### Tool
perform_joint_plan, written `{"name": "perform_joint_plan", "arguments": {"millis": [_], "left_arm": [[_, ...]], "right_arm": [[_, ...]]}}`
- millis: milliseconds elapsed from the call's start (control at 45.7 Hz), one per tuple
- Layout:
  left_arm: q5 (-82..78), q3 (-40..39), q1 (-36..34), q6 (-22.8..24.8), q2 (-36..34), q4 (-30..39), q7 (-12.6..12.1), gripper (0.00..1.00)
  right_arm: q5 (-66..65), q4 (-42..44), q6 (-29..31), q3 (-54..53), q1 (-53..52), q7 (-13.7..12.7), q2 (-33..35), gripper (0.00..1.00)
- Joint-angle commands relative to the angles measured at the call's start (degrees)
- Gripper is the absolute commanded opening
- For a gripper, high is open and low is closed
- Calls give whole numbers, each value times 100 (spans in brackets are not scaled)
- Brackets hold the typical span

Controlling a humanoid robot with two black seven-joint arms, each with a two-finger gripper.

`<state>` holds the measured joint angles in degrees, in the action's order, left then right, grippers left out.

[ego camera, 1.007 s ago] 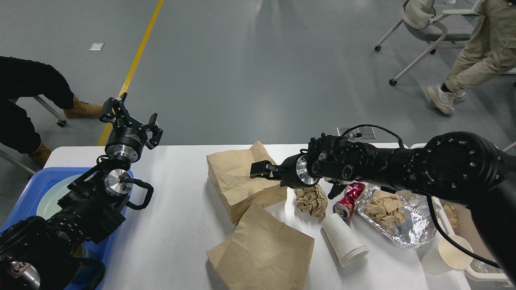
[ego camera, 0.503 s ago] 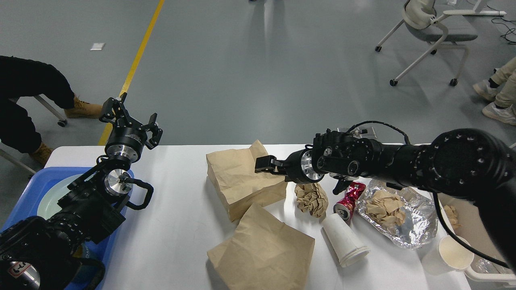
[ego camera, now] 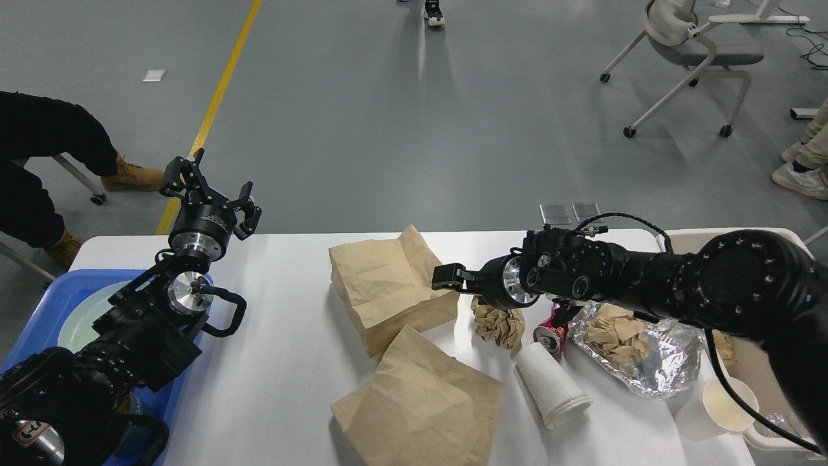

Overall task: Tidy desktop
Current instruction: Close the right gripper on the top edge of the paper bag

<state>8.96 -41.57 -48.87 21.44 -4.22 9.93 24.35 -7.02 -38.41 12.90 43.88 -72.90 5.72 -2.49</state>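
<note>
Smooth white rectangular desk (ego camera: 284,336) with rounded corners spans the lower frame, under both arms. Two creased brown paper bags: far one (ego camera: 381,294), near one (ego camera: 420,401). Crinkled silver foil wrapper (ego camera: 653,349) holding brown paper scraps, then a tipped white paper cup (ego camera: 550,385), a crumpled brown paper ball (ego camera: 498,323), a crushed red can (ego camera: 550,333). Left end effector (ego camera: 210,188) released, fingers spread, raised over the desk's far left edge. Right end effector (ego camera: 446,277) at the far bag's right edge; grip state unclear. Since 1 s ago it has retreated rightward; left arm unchanged.
</note>
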Motion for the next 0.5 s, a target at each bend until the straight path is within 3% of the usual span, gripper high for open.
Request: {"name": "perform_joint_plan", "arguments": {"millis": [0,350,416,481], "left_arm": [[0,0,0,0,0,0,-1,96],[0,0,0,0,0,0,-1,96],[0,0,0,0,0,0,-1,96],[0,0,0,0,0,0,-1,96]], "right_arm": [[-1,273,-33,-20,153,8,-85,100],[8,528,-103,-46,259,8,-322,100],[8,528,-173,-72,276,8,-357,92],[-1,510,-147,-99,276,8,-357,78]]}}
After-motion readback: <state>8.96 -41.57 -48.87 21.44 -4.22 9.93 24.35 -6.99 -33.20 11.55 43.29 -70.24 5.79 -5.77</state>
